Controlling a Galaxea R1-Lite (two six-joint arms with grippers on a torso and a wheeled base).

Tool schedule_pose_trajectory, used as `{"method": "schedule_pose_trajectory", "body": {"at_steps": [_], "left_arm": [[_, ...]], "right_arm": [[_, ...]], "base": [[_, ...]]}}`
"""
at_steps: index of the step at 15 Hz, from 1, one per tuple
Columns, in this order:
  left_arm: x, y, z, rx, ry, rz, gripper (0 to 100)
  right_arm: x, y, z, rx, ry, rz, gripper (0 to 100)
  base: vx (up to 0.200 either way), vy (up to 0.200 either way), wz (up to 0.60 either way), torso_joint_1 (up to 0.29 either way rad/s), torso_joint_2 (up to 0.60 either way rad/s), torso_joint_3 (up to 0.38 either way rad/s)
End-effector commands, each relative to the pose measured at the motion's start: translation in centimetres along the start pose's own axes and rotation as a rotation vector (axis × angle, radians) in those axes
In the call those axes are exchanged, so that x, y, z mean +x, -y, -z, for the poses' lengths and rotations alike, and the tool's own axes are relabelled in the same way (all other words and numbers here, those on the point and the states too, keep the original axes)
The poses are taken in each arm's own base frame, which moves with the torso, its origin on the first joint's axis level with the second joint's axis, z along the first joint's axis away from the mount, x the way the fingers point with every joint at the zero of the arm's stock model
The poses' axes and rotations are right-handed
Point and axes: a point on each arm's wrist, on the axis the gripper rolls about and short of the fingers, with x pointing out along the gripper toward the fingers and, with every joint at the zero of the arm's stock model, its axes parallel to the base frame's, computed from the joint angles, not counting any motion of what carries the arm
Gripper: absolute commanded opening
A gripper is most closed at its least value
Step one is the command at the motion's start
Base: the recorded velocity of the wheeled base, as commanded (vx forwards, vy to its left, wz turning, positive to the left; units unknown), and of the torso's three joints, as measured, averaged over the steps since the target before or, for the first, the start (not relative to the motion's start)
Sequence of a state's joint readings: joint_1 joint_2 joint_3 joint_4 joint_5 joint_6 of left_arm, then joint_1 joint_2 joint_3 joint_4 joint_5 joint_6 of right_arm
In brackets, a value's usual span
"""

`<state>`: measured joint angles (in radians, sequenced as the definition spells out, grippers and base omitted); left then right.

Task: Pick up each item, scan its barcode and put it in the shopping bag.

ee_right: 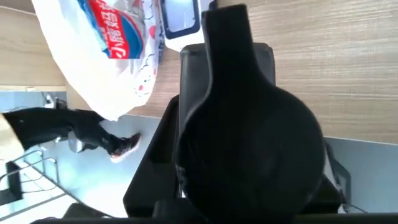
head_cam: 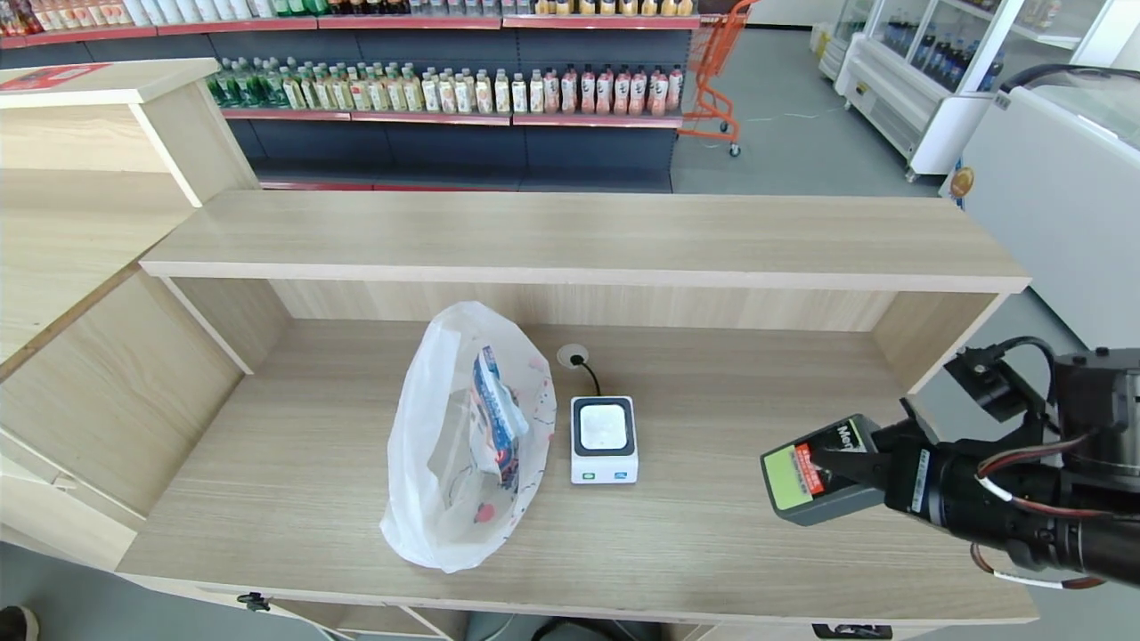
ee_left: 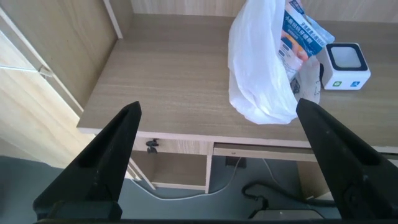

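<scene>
So, you have one packet (head_cam: 494, 414) already in the shopping bag (head_cam: 445, 499) (mid-counter, just left of the scanner (head_cam: 604, 438)). Your right gripper (head_cam: 846, 467) is clamped on a dark box (head_cam: 797, 481) at the right, which I judge is not yet scanned. Your left gripper (ee_left: 219, 106) gapes wide with nothing in it.

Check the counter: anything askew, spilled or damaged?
Nothing stands out. The bag stands upright on the counter beside the scanner, with a packet inside and nothing spilled. The scanner sits flat, its cable leading into a hole in the counter. The right gripper holds a box above the counter's right part.
</scene>
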<state>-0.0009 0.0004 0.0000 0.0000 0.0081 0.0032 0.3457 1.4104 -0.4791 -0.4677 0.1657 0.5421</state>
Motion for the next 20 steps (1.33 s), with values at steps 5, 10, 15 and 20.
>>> {"method": "schedule_pose_trajectory", "body": {"at_steps": [5, 10, 15, 20], "left_arm": [[0.0, 0.0, 0.0, 0.0, -0.001, 0.001, 100], [0.0, 0.0, 0.0, 0.001, -0.001, 0.0, 100], [0.0, 0.0, 0.0, 0.001, -0.001, 0.0, 100], [0.0, 0.0, 0.0, 0.001, -0.001, 0.001, 100]], "right_arm": [[8.9, 0.2, -0.9, -0.06, -0.012, -0.008, 0], [14.0, -1.5, -0.4, -0.087, -0.057, -0.055, 0], [17.5, -2.7, -0.3, -0.109, -0.061, -0.089, 0], [19.5, -2.5, 0.0, -0.112, -0.069, -0.084, 0]], "base": [[0.0, 0.0, 0.0, 0.0, 0.0, 0.0], [0.0, 0.0, 0.0, 0.0, 0.0, 0.0], [0.0, 0.0, 0.0, 0.0, 0.0, 0.0], [0.0, 0.0, 0.0, 0.0, 0.0, 0.0]]}}
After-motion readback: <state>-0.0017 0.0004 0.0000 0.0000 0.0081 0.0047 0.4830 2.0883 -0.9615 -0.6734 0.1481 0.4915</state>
